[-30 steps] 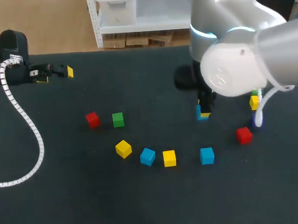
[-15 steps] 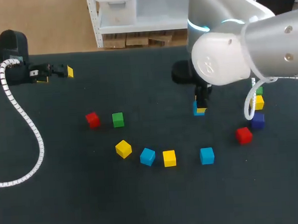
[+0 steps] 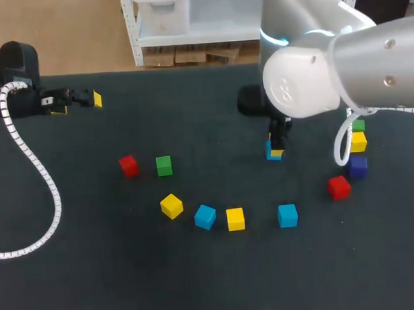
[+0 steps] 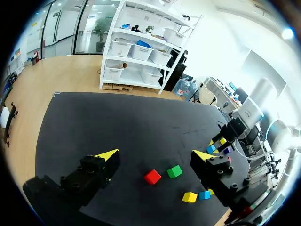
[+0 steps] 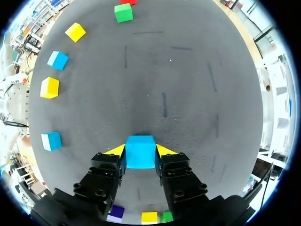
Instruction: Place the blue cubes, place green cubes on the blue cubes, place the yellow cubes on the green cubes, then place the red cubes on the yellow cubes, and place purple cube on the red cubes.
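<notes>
My right gripper [image 3: 275,148] [image 5: 140,149] is shut on a blue cube [image 3: 271,154] [image 5: 140,155], right of the table's middle. Two more blue cubes [image 3: 205,216] [image 3: 287,215] lie in a front row with two yellow cubes [image 3: 171,206] [image 3: 235,219]. A red cube [image 3: 128,165] and a green cube [image 3: 164,165] sit side by side at mid left. At the right lie a red cube [image 3: 338,187], a purple cube [image 3: 357,166], a yellow cube [image 3: 358,141] and a green cube [image 3: 358,125]. My left gripper [image 3: 79,100] [image 4: 155,157] stands open and empty at the far left.
A white ribbed cable [image 3: 34,164] trails from my left arm across the table's left side. The right arm's bulky joint [image 3: 307,80] hangs over the back right of the table. The dark table [image 3: 220,279] shows bare in front of the row of cubes.
My right arm has carried the blue cube a little left and toward the back. Its body has shifted left, uncovering the cubes at the right. The left arm has not moved.
</notes>
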Controlling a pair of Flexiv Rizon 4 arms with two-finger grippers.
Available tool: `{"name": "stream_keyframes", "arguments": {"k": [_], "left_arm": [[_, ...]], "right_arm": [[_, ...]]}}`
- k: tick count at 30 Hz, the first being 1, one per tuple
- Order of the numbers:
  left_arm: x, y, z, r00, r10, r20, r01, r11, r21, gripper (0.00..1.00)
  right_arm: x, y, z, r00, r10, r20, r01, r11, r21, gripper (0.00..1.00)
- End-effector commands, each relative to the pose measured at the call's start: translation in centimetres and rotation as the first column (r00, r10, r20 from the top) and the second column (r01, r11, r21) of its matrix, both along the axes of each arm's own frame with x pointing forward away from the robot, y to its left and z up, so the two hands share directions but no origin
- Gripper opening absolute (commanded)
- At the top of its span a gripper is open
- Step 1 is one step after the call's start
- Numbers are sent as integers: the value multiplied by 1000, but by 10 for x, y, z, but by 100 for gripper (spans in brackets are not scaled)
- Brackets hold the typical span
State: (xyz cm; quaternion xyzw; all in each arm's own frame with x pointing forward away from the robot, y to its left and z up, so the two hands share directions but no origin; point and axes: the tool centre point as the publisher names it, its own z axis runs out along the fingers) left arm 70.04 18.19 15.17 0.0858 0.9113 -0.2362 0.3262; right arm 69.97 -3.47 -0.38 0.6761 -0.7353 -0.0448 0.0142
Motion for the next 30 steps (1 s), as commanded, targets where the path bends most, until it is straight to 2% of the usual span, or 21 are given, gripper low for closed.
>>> {"name": "stream_keyframes", "arguments": {"k": [1,5,7,8,12,17,23,25,30], "left_arm": [[0,2,-2,1000,-6,7,6,1000,-10,100],[0,2,-2,1000,-6,7,6,1000,-10,100],[0,2,-2,1000,-6,7,6,1000,-10,100],[0,2,-2,1000,-6,7,6,1000,-10,100],[0,2,-2,1000,-6,7,6,1000,-10,100],[0,2,-2,1000,-6,7,6,1000,-10,100],[0,2,-2,1000,-6,7,6,1000,-10,100],[0,2,-2,1000,-6,7,6,1000,-10,100],[0,2,-2,1000,-6,7,6,1000,-10,100]], "right_arm": [[0,0,-1,1000,1,2,-1,1000,-3,19],[-1,0,-2,1000,10,8,-10,1000,-19,43],[-2,0,-2,1000,16,9,-16,1000,-21,50],[-2,0,-2,1000,19,10,-19,1000,-23,69],[-2,1,-2,1000,21,13,-21,999,-24,98],[1,-1,2,1000,-4,19,4,1000,-15,100],[2,-11,35,996,-63,62,61,997,41,100],[-5,-14,46,994,-73,78,70,997,41,100],[-35,-20,71,992,-78,97,75,996,41,100]]}}
